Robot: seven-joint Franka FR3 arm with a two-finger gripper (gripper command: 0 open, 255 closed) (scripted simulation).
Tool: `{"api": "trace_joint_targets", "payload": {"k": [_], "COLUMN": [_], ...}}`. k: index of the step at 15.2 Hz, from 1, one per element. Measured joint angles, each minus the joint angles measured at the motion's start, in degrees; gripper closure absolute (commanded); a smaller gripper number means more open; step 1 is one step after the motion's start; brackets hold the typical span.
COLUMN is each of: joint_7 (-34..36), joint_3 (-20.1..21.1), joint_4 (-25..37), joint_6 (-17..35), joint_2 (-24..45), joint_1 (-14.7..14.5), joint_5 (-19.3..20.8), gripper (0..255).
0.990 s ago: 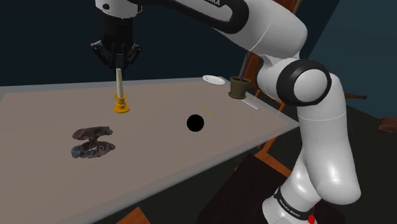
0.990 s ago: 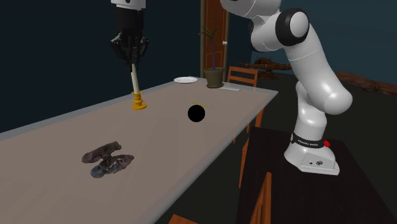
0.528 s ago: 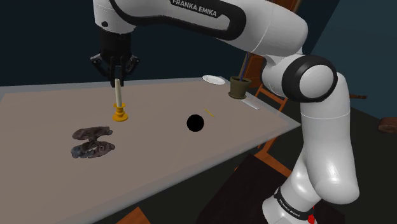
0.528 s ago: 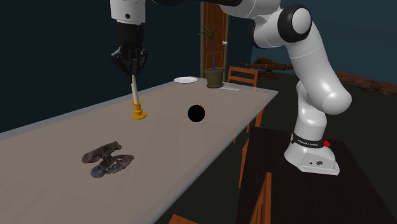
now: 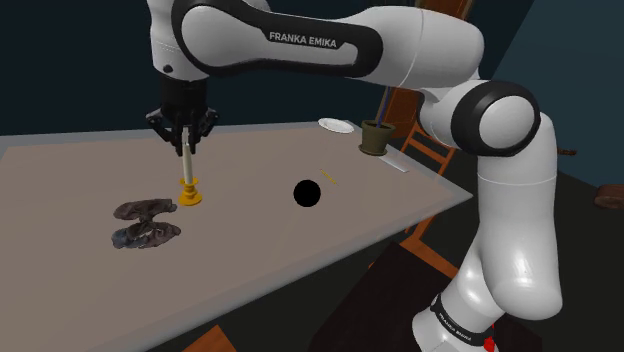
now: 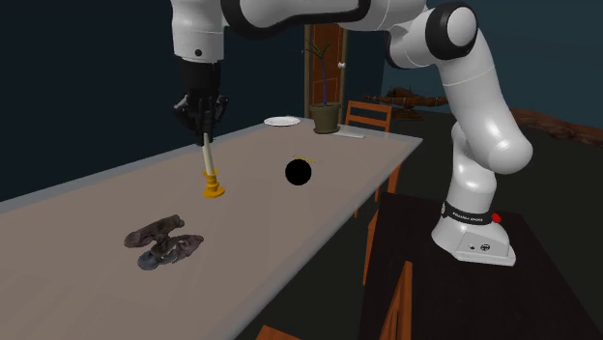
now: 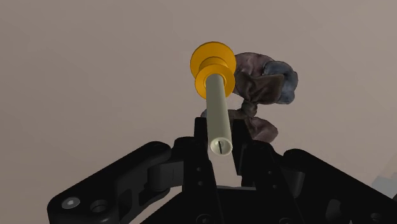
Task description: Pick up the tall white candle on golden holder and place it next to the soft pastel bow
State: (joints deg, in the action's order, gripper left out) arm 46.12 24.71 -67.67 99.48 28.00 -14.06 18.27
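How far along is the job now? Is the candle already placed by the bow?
Done: the tool holds the candle near its top, and it is close beside the bow. In hand: setting it on the table; whether it rests there, I cannot tell. Left: opening the tool and moving away.

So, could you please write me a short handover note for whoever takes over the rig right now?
Gripper: fingers shut on the top of the candle, which hangs roughly upright.
Things: the golden holder is low over the table, close beside the bow and apart from it. I cannot tell whether the holder touches the table.
Done: candle grasped and positioned next to the bow.
Left: make sure the holder sits on the table, open the fingers, lift clear.
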Motion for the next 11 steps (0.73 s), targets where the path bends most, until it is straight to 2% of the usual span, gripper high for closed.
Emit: {"api": "trace_joint_targets", "payload": {"k": [11], "joint_7": [1.3], "joint_3": [-0.2], "joint_4": [-9.6], "joint_6": [8.8], "joint_2": [-0.6], "joint_1": [1.4], "joint_5": [0.2], "gripper": [255]}}
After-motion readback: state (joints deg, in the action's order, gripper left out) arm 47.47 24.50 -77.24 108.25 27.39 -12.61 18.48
